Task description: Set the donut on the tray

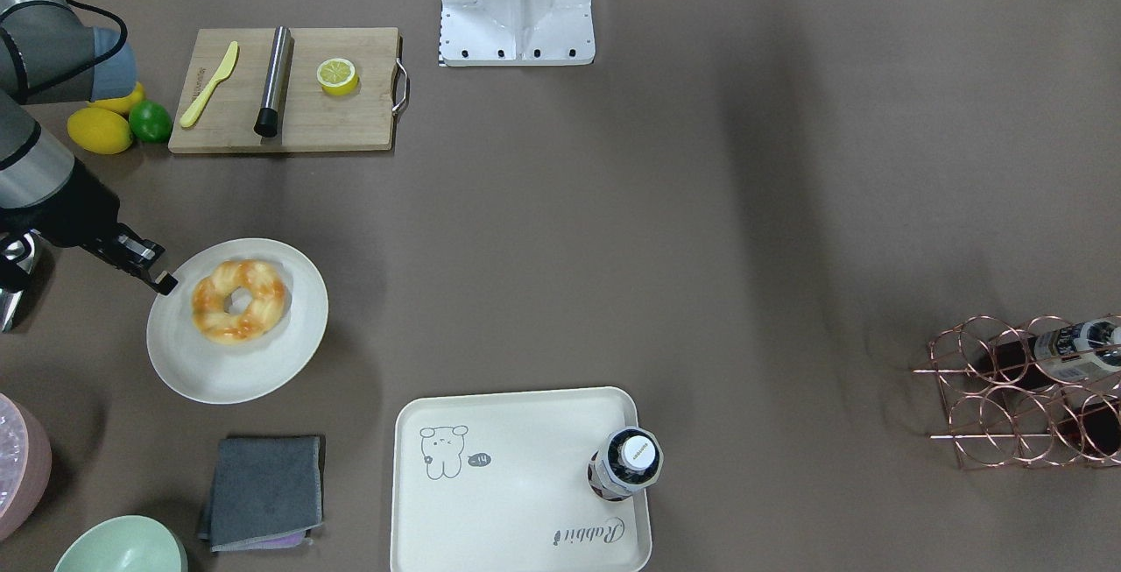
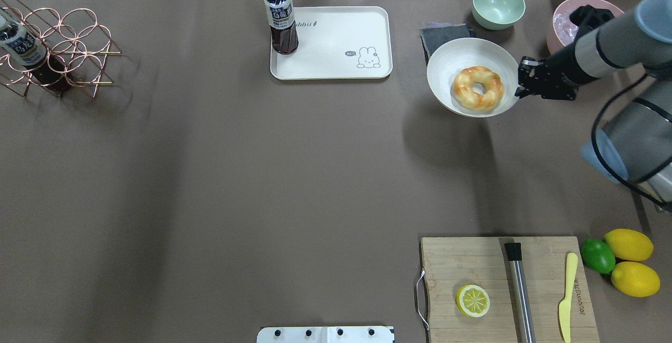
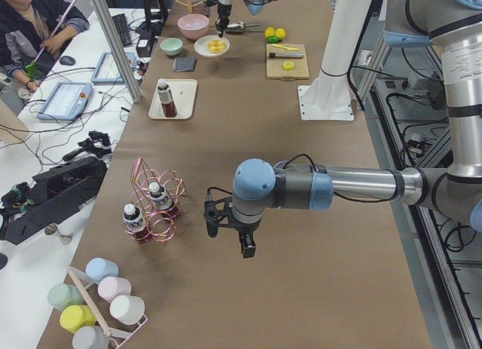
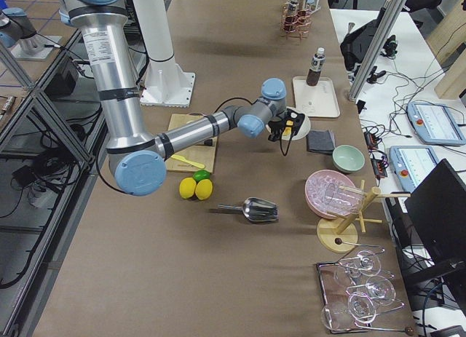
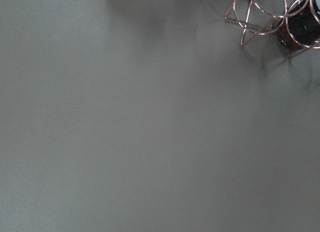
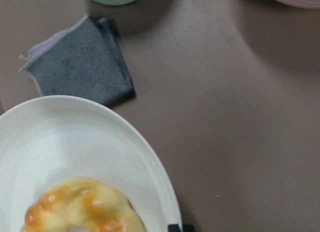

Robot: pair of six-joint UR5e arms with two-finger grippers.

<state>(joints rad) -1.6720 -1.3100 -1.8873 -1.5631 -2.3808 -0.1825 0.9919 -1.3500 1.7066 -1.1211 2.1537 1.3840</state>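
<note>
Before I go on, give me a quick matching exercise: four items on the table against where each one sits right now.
Things:
1. donut
2. standing bottle
3. lemon half
4. grey cloth

Places:
a. on the wooden cutting board
b. on the round plate
c. on the tray
d. on the table, beside the round plate

Pairs: 1-b, 2-c, 3-a, 4-d.

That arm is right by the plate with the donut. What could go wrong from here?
The right gripper holds the lifted plate by its rim, beside the donut, so the plate might tilt and the donut slide off. A bottle stands on one corner of the tray; a careless drop-off could knock it over.
</note>
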